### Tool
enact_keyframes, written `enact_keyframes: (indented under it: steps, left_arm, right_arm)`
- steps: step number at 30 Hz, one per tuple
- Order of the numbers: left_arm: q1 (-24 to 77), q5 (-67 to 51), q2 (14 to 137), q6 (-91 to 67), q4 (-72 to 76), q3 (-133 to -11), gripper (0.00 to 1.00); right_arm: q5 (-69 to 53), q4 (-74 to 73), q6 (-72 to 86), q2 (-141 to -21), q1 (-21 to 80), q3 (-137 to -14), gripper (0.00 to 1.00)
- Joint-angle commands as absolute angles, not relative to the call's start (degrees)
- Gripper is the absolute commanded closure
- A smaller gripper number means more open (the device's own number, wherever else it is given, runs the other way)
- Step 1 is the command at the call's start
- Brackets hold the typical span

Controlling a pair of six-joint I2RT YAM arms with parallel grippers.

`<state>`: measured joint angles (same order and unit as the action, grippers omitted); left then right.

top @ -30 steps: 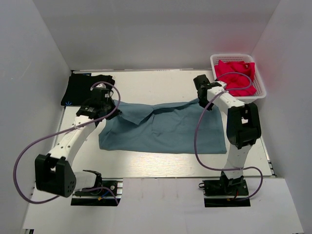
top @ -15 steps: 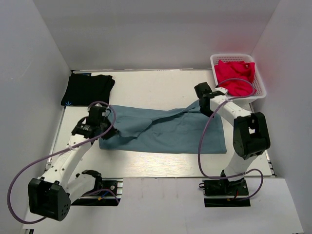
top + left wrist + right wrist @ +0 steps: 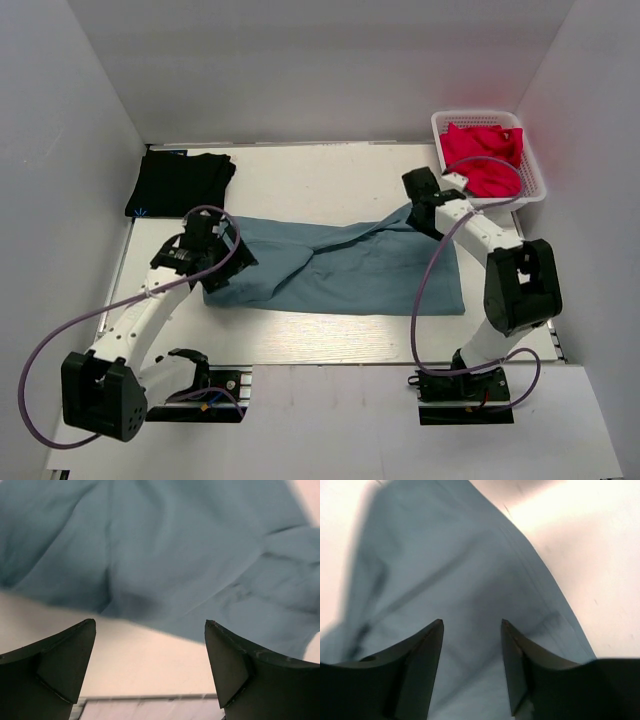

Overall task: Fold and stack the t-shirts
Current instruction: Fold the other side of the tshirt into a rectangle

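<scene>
Blue-grey shirt (image 3: 340,265) lies rumpled across mid-table, its near edge straight and its far edge turned inward. Bare table (image 3: 320,175) lies beyond, between the black shirt (image 3: 180,182) at far left and the basket (image 3: 475,113) at far right. Left gripper (image 3: 150,625), arm stretched forward, hovers over the shirt's left edge, jaws wide and empty. Right gripper (image 3: 472,622) hovers over its far right corner, jaws partly apart and empty.

Looking down past the right tool (image 3: 472,625), its two dark fingers (image 3: 415,665) are parted with a clear gap and nothing pinched between them, right over the dusty blue-grey cloth t-shirt (image 3: 445,570), whose stitched edge runs diagonally across the pale surface (image 3: 580,540).
</scene>
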<state>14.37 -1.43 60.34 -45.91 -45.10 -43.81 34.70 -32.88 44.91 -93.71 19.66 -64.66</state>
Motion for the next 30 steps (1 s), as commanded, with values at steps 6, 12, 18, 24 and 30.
enact_keyframes:
  steps: [6, 12, 18, 24, 30]
  left_arm:
    - [13.4, 0.0, 76.4, -41.7, -25.9, -54.3, 0.00]
    - [13.4, -1.8, 93.6, -39.8, -22.1, -62.0, 0.00]
    - [13.4, -0.5, 102.9, -38.8, -24.2, -65.8, 0.00]
    - [13.4, 1.5, 105.0, -38.8, -25.3, -65.3, 0.00]
    - [13.4, 1.5, 105.6, -38.8, -25.3, -63.9, 0.00]
  right_arm:
    - [35.9, -34.3, 41.4, -110.2, 19.5, -87.2, 0.37]
    - [35.2, -39.9, 41.2, -123.9, 19.3, -104.8, 0.36]
    - [34.8, -44.0, 42.0, -131.3, 18.2, -112.6, 0.36]
    - [36.4, -45.6, 43.8, -129.2, 17.7, -108.0, 0.40]
    - [36.2, -45.5, 43.9, -129.6, 16.7, -106.7, 0.49]
